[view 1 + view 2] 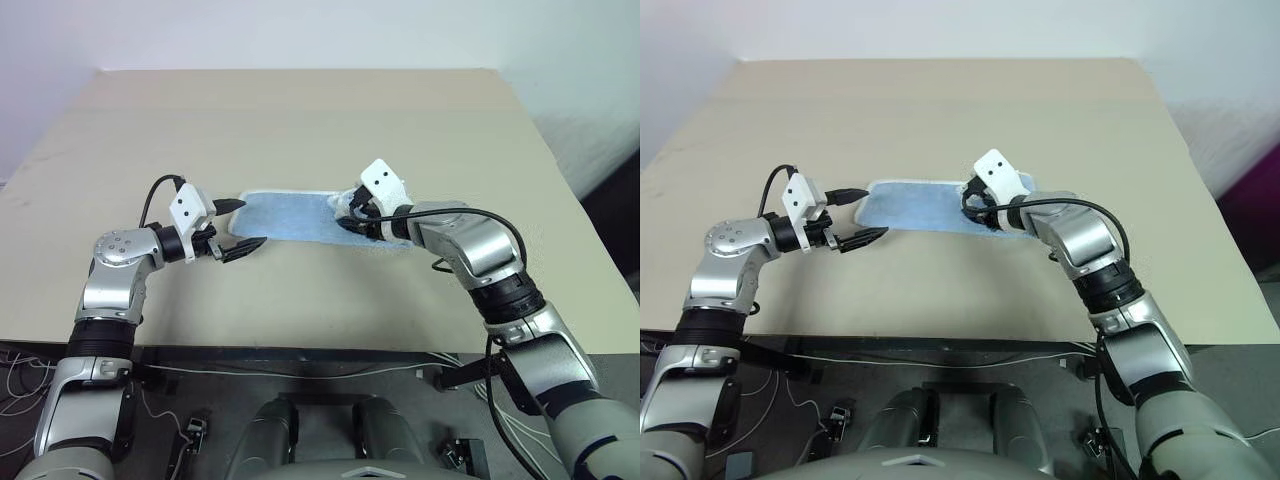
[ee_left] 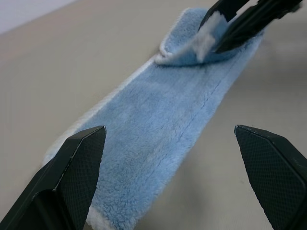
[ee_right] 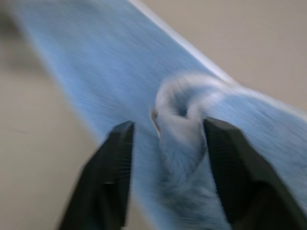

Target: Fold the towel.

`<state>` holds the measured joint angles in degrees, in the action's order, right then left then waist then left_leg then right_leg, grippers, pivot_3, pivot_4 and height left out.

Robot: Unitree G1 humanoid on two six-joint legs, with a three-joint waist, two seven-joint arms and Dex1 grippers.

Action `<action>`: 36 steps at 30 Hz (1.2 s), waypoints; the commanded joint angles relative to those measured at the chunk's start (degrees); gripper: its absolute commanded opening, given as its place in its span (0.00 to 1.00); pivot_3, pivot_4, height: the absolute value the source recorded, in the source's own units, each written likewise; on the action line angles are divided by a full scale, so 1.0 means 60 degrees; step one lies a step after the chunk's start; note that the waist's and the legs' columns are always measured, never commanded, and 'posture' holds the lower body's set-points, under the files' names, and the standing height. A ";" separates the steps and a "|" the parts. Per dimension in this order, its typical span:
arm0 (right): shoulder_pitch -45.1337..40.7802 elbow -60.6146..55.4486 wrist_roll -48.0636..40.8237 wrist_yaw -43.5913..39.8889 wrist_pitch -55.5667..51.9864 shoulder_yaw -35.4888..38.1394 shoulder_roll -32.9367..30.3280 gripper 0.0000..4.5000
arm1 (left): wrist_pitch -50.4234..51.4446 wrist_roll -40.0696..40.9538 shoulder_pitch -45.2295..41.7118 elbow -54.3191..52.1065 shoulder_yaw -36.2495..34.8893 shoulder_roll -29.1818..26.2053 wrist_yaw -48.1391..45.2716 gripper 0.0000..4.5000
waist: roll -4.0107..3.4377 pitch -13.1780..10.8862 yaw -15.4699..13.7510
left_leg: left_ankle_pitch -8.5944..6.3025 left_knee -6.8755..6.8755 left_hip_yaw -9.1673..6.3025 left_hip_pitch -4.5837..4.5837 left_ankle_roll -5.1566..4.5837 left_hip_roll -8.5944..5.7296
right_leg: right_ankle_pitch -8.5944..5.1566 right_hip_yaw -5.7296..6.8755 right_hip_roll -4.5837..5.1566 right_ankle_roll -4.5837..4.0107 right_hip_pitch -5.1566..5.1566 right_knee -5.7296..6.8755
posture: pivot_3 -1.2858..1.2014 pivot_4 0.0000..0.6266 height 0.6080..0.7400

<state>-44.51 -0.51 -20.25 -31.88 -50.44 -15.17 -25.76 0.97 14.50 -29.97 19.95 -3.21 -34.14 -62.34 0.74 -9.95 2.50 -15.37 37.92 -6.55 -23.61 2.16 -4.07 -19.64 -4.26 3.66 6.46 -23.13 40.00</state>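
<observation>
Towel lies on the tabletop as a long blue strip with its right end folded back over on top, its long axis running straight from one pincer to the other. The left pincer hangs at the strip's near end with its fingers spread wide and empty, the cloth stretching directly away ahead of it. The right pincer sits on the far end, where a white-edged corner is bunched up and curled over between its fingers; the fingers stand part open with the fabric between them, and whether they grip it I cannot tell. The right arm is on the cloth, so bringing that end toward the left pincer looks like the fold already begun.
</observation>
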 commanded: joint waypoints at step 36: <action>0.1538 0.1953 0.1657 0.0837 0.2882 0.1519 0.1229 0.01 | 0.7578 0.5786 0.2899 -0.5348 -0.2884 0.3524 0.7921 1.00 | 0.0005 0.0003 -0.0015 | 0.0000 0.0005 0.0002 0.0026 0.0000 0.0000 | 0.0000 -0.0001 -0.0004 0.0000 0.0035 -0.0001 | 0.52 0.24 1.00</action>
<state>-34.49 11.78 -10.30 -26.69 -33.85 -6.88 -18.97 44.14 46.08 -11.39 -12.06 -18.85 -13.31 -17.62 0.77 -9.93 2.42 -15.37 37.96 -6.55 -23.45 2.16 -4.07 -19.64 -4.27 3.64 6.46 -22.90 39.99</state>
